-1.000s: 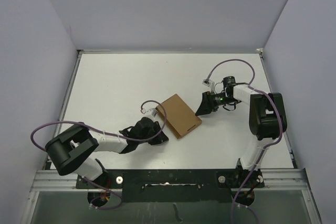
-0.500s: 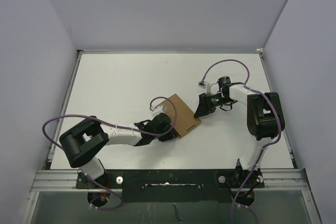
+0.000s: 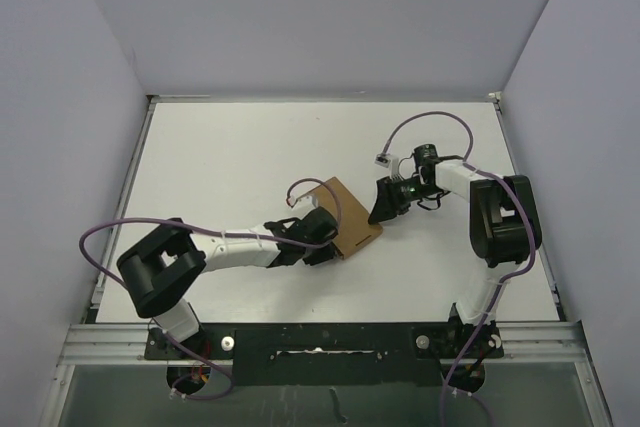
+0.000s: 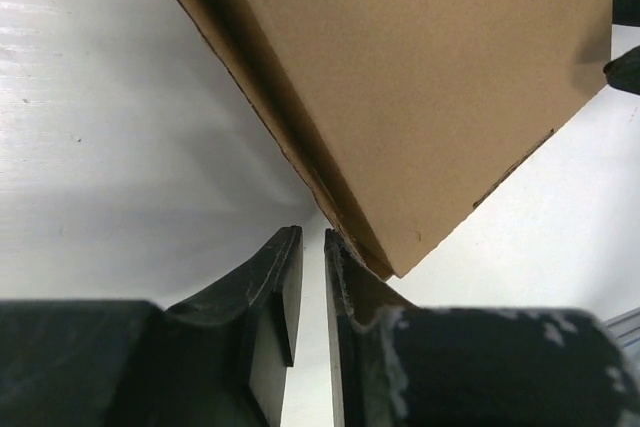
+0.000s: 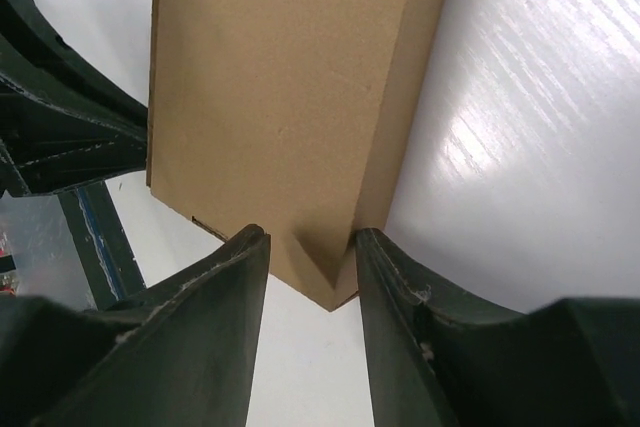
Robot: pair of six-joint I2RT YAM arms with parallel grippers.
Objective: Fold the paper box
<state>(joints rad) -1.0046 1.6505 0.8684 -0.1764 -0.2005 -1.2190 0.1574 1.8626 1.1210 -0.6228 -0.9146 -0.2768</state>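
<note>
Left end effector point(image 4: 312, 247) clenched, empty, at paper box point(image 3: 345, 215) | right end effector point(image 5: 310, 242) released astride corner | brace with left, pinch squarely against worktop point(image 3: 220, 162)

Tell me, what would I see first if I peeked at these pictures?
A brown paper box lies flat in the middle of the white table, and it stands out straight away. A gripper sits at it on each side: the left gripper, fingers almost together, at its near left edge, and the right gripper, fingers spread around its right corner.
</note>
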